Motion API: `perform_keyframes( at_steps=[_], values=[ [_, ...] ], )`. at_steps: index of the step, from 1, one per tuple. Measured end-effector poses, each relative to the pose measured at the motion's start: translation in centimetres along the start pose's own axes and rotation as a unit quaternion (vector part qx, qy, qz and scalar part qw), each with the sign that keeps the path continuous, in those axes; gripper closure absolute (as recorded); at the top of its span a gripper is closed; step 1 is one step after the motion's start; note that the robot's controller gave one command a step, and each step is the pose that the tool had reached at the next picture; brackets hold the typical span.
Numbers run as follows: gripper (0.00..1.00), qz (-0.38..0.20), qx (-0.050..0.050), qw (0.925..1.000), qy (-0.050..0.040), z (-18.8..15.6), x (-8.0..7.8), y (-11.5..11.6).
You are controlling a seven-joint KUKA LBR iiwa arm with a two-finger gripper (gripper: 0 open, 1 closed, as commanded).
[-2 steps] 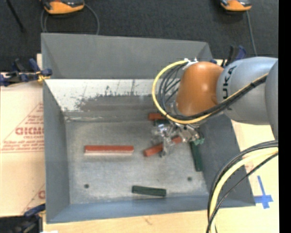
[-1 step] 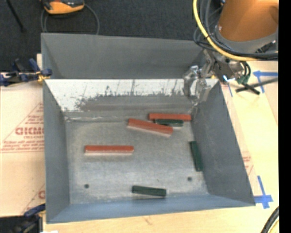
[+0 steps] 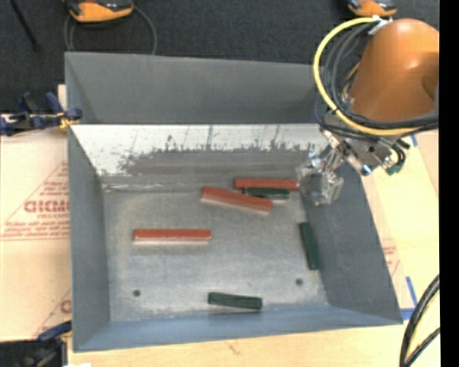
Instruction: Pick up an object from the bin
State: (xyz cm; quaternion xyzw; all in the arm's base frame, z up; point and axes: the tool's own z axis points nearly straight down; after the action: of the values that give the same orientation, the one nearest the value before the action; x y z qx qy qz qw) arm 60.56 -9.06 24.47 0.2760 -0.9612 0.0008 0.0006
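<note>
My gripper (image 3: 321,183) hangs near the bin's right wall, toward the back, just right of a red bar (image 3: 265,183) that lies along the back of the floor. A short dark green bar (image 3: 266,193) lies just in front of that red one. A second red bar (image 3: 236,200) lies tilted to their left. Below the gripper, a dark green bar (image 3: 310,245) lies lengthwise near the right wall. Nothing shows between the fingers.
A third red bar (image 3: 172,236) lies left of centre on the bin floor. Another dark green bar (image 3: 235,302) lies near the front wall. The arm with its orange cover and cables comes in over the bin's right back corner.
</note>
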Motion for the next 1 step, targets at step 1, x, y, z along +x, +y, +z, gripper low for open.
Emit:
perform_keyframes(
  at_steps=[1],
  values=[
    [1.0,-0.064,0.0,0.9979,-0.0014,4.2,-3.71,1.52]
  ],
)
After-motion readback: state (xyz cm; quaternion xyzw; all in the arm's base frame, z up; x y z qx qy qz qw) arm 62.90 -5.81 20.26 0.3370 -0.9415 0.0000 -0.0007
